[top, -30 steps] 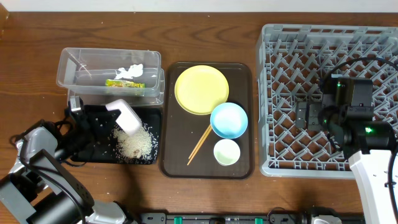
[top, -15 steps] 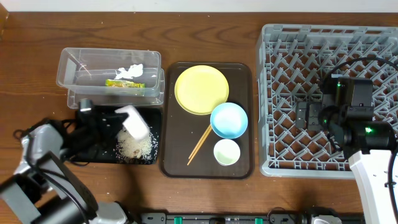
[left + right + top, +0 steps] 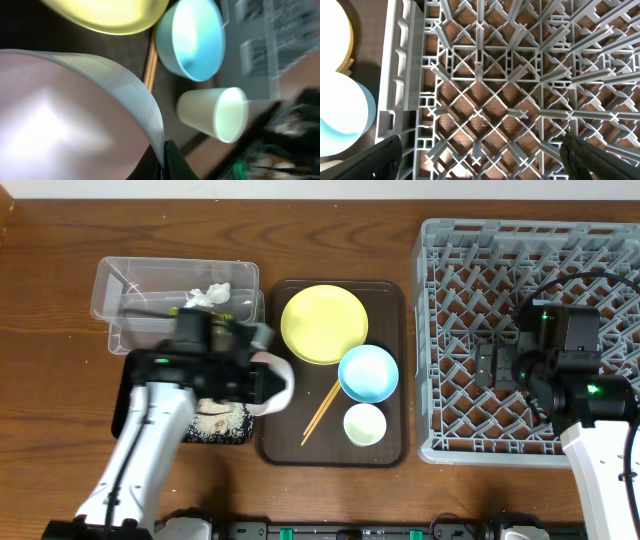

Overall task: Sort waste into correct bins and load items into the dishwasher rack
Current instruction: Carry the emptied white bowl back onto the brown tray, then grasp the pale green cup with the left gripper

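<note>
My left gripper (image 3: 262, 383) is shut on the rim of the white bowl (image 3: 276, 387), holding it tilted over the left edge of the brown tray. In the left wrist view the white bowl (image 3: 60, 110) fills the lower left of the frame, its rim pinched between the fingers (image 3: 165, 152). Rice (image 3: 218, 418) lies in the black tray (image 3: 125, 405). The tissue (image 3: 210, 295) lies in the clear tub (image 3: 110, 290); the wrapper is mostly hidden by my arm. The yellow plate (image 3: 323, 323), blue bowl (image 3: 368, 372), cup (image 3: 364, 424) and chopsticks (image 3: 320, 410) sit on the brown tray. My right gripper (image 3: 495, 367) hangs open over the rack (image 3: 520, 250).
The dark brown serving tray (image 3: 395, 310) lies between the bins and the rack. The right wrist view shows the rack's lattice (image 3: 490, 100) below the open fingers (image 3: 480, 160), with the blue bowl (image 3: 340, 115) just outside its wall.
My left arm has swung right from the black tray, carrying the white bowl to the brown tray's left edge. The rice stays in the black tray. The right arm has not moved.
</note>
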